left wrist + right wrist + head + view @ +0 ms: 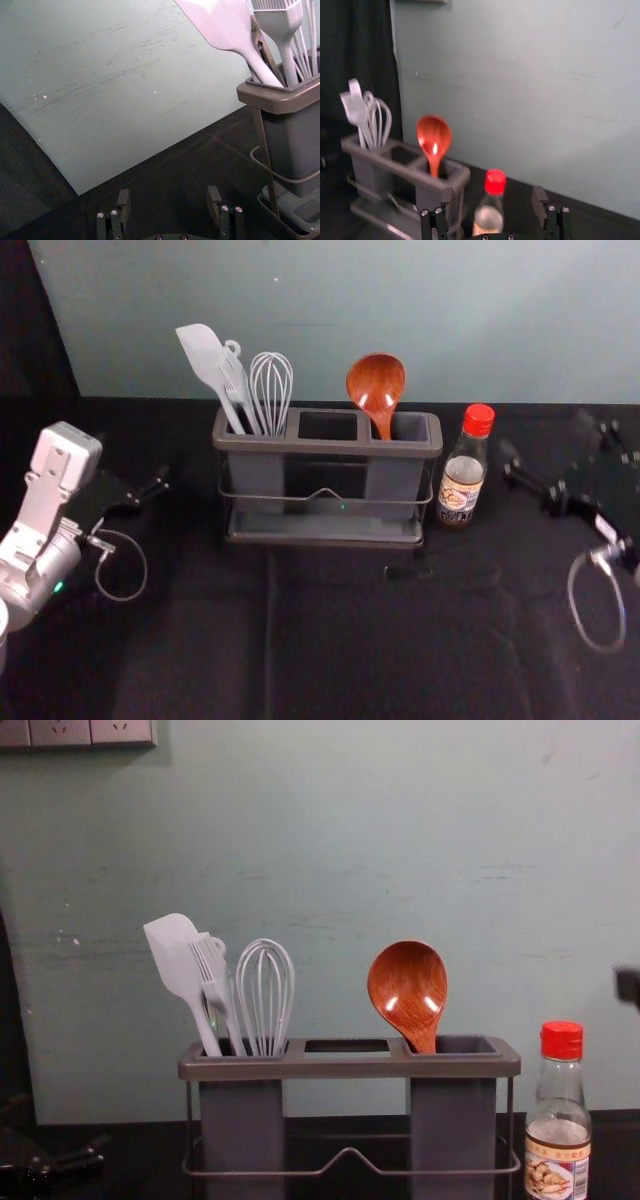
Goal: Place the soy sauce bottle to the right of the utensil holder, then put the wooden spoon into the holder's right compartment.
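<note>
Inward of left gripper (168, 194) with spread jaws: utensil holder (330, 447); in its right compartment (410, 427), wooden spoon (376, 383). Right of holder, inward of right gripper (493, 192), also spread-jawed: soy sauce bottle (462, 480), upright. Apparently past both placements; next, withdraw right gripper without brushing bottle.

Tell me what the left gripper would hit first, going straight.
Probably the wall: the left gripper seems to point past the left end of the utensil holder, though depth is unclear.
</note>
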Controlling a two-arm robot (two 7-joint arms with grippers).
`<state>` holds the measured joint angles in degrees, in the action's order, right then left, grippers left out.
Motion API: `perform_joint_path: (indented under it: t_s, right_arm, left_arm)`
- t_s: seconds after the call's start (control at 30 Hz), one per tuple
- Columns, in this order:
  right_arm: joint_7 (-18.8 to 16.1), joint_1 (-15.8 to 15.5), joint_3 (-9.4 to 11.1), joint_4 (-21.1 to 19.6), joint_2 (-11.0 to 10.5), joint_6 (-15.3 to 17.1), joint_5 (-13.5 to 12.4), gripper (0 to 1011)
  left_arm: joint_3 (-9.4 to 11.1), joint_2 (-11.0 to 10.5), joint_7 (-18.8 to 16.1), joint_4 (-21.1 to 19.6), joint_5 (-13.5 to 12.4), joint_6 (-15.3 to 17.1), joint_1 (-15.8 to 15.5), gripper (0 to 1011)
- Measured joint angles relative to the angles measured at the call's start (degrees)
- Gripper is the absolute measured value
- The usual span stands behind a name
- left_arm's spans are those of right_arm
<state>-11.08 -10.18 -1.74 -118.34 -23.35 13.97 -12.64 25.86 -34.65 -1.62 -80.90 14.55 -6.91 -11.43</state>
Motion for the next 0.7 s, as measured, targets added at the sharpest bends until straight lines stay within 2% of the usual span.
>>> perform_joint_path:
  t_s: [0.1,0.33,0.47,0.7]
  right_arm:
    - [-0.23,-3.07,0.67,1.45,-1.33,-2.67,3.02,1003]
    - [-1.28,-4.27,0.56,5.62,-1.86,-4.67,5.0,1002]
    - [-2.16,-3.6,-0.49,8.29,-1.42,-5.65,5.93,1003]
    - [-4.09,0.14,-2.0,13.14,-0.4,-8.96,6.16,1003]
  left_arm:
    - [0.0,0.0,0.0,0.0,0.0,0.0,0.0,1005]
    - [0.0,0.0,0.0,0.0,0.0,0.0,0.0,1005]
    - [0.0,0.0,0.0,0.0,0.0,0.0,0.0,1005]
    - [0.0,0.0,0.0,0.0,0.0,0.0,0.0,1005]
